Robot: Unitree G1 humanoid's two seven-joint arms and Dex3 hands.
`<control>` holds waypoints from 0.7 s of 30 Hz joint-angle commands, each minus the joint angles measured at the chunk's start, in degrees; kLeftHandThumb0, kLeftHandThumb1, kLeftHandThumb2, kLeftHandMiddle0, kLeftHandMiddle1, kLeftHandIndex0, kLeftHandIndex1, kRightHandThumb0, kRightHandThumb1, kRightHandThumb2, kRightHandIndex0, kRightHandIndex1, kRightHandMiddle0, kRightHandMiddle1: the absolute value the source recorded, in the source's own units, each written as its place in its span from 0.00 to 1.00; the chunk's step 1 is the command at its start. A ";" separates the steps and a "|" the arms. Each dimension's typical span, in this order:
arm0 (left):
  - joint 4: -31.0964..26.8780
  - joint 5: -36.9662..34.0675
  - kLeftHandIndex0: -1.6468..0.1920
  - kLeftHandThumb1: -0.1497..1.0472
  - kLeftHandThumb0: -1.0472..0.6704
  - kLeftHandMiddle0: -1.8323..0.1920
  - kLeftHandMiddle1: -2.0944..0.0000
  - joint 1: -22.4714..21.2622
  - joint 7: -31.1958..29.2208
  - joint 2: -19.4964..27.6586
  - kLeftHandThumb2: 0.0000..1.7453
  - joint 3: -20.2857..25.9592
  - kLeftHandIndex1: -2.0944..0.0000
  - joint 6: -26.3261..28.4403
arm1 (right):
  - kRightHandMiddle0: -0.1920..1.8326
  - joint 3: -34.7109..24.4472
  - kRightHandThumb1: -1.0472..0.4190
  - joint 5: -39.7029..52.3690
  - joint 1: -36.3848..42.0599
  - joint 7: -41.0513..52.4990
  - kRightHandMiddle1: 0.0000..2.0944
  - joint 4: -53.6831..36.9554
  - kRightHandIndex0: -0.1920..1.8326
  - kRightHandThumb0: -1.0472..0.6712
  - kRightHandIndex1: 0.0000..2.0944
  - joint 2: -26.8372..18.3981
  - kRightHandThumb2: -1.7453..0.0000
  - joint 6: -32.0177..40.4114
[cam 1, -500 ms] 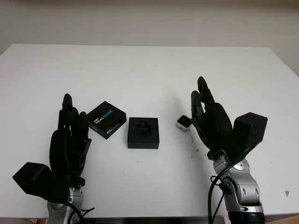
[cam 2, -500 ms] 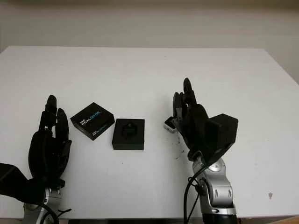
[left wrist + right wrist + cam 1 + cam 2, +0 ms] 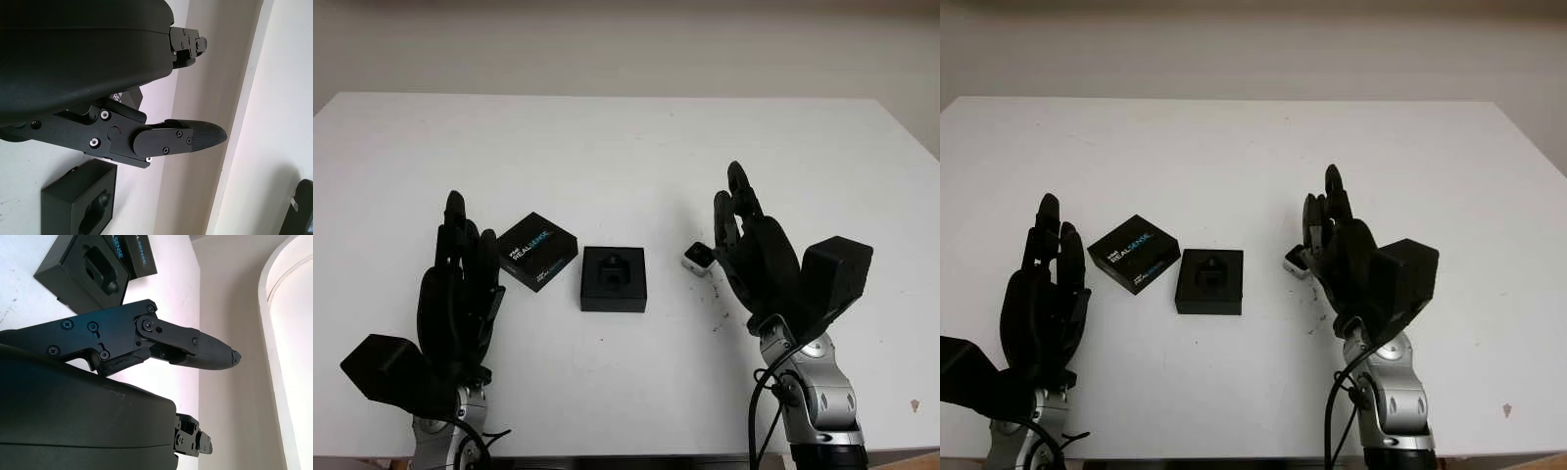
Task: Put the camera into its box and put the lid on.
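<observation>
The right hand point(image 3: 744, 250) is held open and upright above the white bench point(image 3: 626, 147), to the right of the black box point(image 3: 614, 279), with its fingers pointing away from the robot and nothing grasped. The small silver-grey camera point(image 3: 696, 258) is seen on the bench just beside that hand's fingers, on the side facing the box, well clear of the box itself; whether it is touched by the fingers cannot be told, nor can its long axis or the way it faces. The box is set open at the middle of the bench, its moulded black insert exposed; a dark shape is visible in the recess, but whether it is part of the insert or a separate item cannot be told. The lid point(image 3: 537, 251), printed with white and blue lettering, is laid flat just beside the box's left corner, turned at an angle to it. The left hand point(image 3: 460, 294) is held open and upright to the left of the box, near the lid, with nothing grasped.
</observation>
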 commanded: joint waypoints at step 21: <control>-0.12 1.19 0.91 1.00 0.27 0.91 0.97 -0.38 0.26 0.00 0.27 -0.29 0.98 -0.83 | 0.26 10.07 0.20 -31.22 -27.88 21.76 0.11 24.25 0.26 0.33 0.06 -37.36 0.97 -30.09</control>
